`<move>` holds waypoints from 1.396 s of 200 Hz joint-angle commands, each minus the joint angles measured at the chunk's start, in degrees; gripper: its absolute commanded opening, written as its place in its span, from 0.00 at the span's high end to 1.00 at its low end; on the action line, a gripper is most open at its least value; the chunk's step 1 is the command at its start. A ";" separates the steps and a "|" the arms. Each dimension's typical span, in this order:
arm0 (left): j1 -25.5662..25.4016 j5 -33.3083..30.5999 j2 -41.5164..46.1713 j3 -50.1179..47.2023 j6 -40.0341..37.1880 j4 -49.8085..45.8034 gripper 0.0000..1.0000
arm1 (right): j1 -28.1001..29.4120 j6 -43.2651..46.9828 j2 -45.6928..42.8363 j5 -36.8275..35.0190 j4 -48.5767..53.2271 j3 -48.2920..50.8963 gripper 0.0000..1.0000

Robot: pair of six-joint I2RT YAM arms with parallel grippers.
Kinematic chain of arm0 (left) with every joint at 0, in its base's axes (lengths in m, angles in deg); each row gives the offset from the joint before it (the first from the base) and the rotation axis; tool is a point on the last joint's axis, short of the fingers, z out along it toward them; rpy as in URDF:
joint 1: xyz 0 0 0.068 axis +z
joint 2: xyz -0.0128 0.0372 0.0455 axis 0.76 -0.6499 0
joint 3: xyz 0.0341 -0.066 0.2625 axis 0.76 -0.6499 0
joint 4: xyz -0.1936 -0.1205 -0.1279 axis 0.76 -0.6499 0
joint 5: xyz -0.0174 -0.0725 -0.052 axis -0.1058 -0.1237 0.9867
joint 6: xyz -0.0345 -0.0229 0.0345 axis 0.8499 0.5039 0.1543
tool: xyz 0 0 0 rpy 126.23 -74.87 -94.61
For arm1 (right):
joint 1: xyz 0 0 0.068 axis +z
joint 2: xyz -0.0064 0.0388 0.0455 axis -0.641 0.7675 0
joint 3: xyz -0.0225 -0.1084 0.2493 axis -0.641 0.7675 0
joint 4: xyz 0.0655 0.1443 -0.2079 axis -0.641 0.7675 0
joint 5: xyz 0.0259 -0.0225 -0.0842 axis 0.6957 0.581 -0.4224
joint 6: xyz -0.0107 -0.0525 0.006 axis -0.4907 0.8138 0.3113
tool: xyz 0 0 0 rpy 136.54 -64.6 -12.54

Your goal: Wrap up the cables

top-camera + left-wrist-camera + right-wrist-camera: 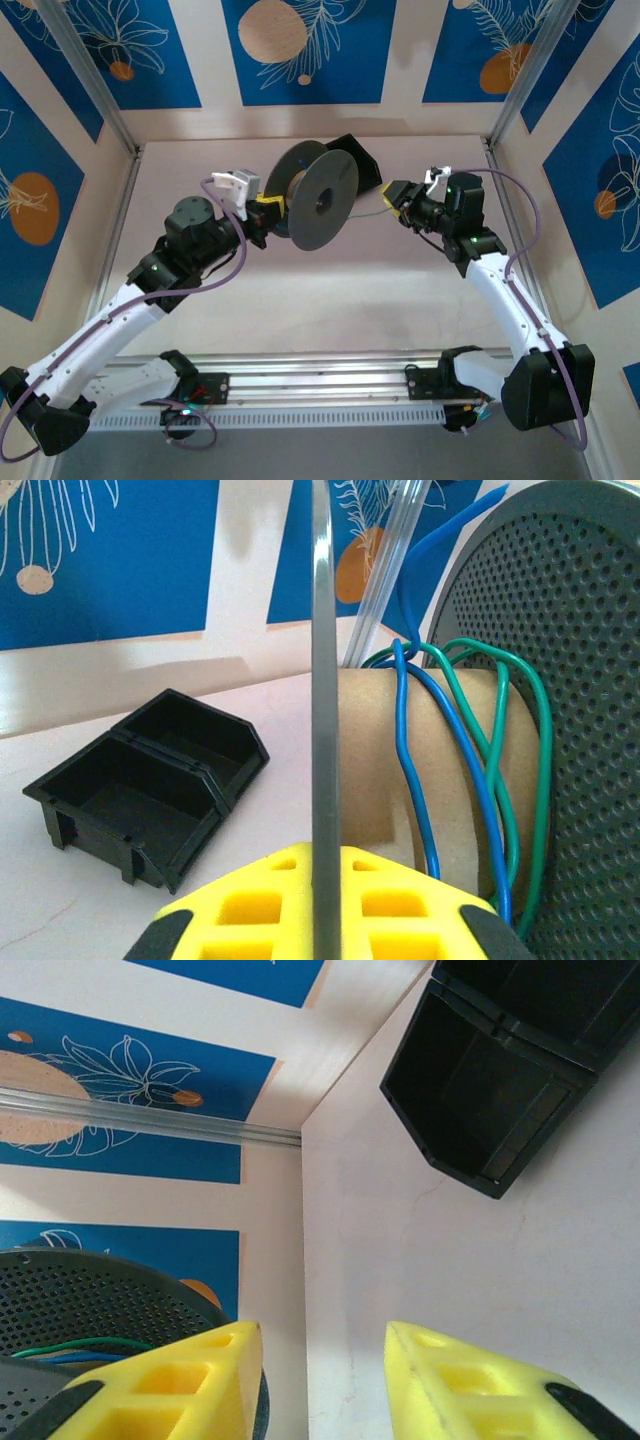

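A spool with grey perforated flanges is held up in the air over the middle of the table. Blue and green cables loop loosely round its cardboard core. My left gripper is shut on the thin rim of the left flange, reaching it from the spool's left side. To the spool's right, my right gripper has its yellow fingers apart with nothing between them. A thin green cable runs from the spool towards it. The cables also show beside the flange in the right wrist view.
A black two-compartment bin lies just behind the spool, and it also appears in the wrist views. Blue patterned walls and metal posts enclose the table on three sides.
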 commanded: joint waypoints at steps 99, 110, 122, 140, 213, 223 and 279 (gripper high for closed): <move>-0.62 -0.40 1.23 3.19 1.33 4.75 1.00 | 5.83 4.51 -6.16 -7.47 9.11 -0.80 0.60; -0.58 -0.46 1.23 3.27 1.31 4.60 1.00 | 6.29 4.68 -6.05 -8.33 10.10 -0.98 0.61; -0.61 -0.48 1.34 3.35 1.16 4.55 1.00 | 6.59 5.11 -6.02 -9.06 11.01 -1.07 0.62; -0.60 -0.48 1.29 3.44 1.13 4.46 1.00 | 6.87 5.22 -6.26 -9.91 12.12 -0.99 0.64; -0.64 -0.05 1.32 3.41 1.26 4.46 1.00 | 6.57 5.50 -5.93 -10.57 12.48 -1.42 0.76; -0.57 0.11 1.32 3.55 1.28 4.28 1.00 | 6.49 5.66 -5.69 -10.75 12.48 -1.59 0.77; -0.62 4.96 -0.45 6.89 0.82 -0.58 1.00 | 5.61 9.79 -4.28 -13.82 16.44 -5.20 1.00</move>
